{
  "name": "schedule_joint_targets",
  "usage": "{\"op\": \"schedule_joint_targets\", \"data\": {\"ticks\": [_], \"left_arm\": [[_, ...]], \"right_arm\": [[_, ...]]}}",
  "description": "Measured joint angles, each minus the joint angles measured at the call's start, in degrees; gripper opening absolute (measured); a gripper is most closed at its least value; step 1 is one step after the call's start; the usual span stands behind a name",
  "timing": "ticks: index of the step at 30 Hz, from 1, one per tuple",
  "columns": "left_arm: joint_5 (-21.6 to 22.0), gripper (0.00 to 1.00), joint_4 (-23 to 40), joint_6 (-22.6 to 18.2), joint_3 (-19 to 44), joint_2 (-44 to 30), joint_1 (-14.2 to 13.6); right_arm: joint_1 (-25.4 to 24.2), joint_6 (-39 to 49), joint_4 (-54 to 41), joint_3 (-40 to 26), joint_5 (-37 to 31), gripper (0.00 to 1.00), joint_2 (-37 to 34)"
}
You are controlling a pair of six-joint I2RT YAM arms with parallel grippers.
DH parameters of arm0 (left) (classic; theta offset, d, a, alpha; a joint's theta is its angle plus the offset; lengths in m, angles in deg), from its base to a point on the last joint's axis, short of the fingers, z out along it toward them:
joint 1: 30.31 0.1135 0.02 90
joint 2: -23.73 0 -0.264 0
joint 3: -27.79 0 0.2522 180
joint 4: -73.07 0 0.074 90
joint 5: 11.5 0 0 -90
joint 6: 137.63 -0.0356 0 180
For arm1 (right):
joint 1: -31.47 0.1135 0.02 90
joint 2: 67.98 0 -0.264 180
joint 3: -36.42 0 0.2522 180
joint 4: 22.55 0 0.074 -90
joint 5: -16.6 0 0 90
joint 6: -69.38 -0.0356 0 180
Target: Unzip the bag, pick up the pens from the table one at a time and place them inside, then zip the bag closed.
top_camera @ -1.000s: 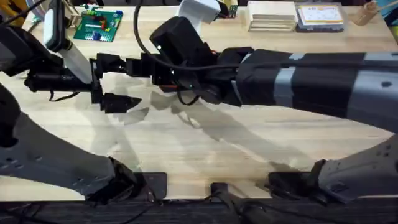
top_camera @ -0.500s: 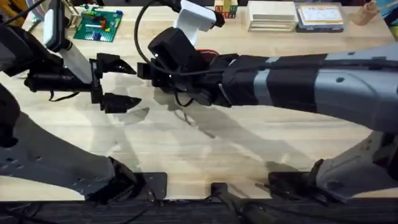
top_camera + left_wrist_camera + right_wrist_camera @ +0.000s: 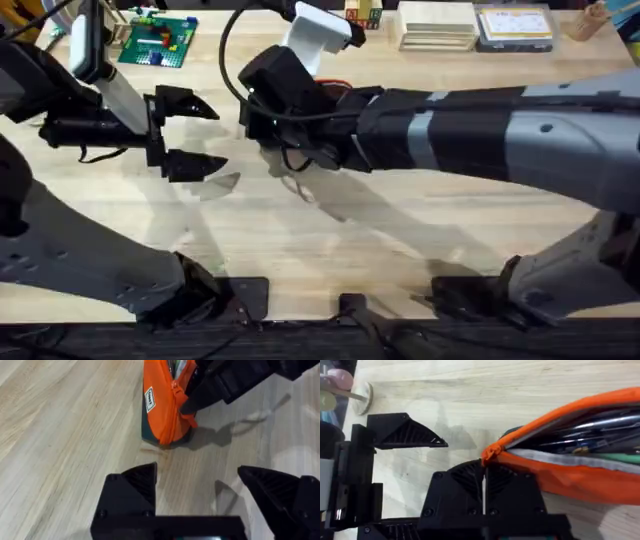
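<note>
The orange bag (image 3: 162, 407) lies on the wooden table (image 3: 350, 250); in the overhead view the right arm covers it. Its zipper gapes, and pens (image 3: 600, 425) lie inside, a green one (image 3: 620, 457) among them. My right gripper (image 3: 484, 480) is shut on the orange zipper pull (image 3: 490, 452) at the bag's end, and it also appears at the pouch in the left wrist view (image 3: 200, 395) and overhead (image 3: 250, 118). The left gripper (image 3: 200, 485) hovers open a short way off that same end, touching nothing (image 3: 190, 135).
Along the far edge sit a green brick board (image 3: 158, 40) and stacked boxes (image 3: 437, 25), (image 3: 515, 25). Bare tabletop stretches in front of both arms.
The right gripper has gone from open to shut. The left arm has held still.
</note>
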Motion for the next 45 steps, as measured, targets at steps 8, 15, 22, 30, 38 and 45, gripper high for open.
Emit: {"op": "schedule_joint_targets", "data": {"ticks": [8,15,22,30,38,45], "left_arm": [[0.00,0.993,0.00,-0.02,0.00,0.02,0.00],[0.00,0.993,-0.01,-0.15,0.00,0.01,0.00],[0.00,0.993,-0.07,-0.15,0.00,0.00,0.00],[-1.96,0.993,-0.57,-0.16,0.00,0.00,-0.08],[-4.17,0.995,-7.16,2.18,0.00,0.02,-7.03],[-4.72,0.993,-16.34,11.94,0.00,0.02,-13.41]], "right_arm": [[0.00,0.81,-0.02,0.00,0.00,0.031,0.00],[-0.01,3.86,-0.39,0.00,0.00,0.031,1.01],[-0.23,3.98,-0.95,0.00,-0.02,0.031,4.93],[-0.39,3.98,-1.46,0.00,0.00,0.031,5.73],[-0.39,4.17,-1.42,0.00,0.00,0.031,5.73],[-0.39,4.35,-1.42,0.00,0.26,0.030,5.73]]}}
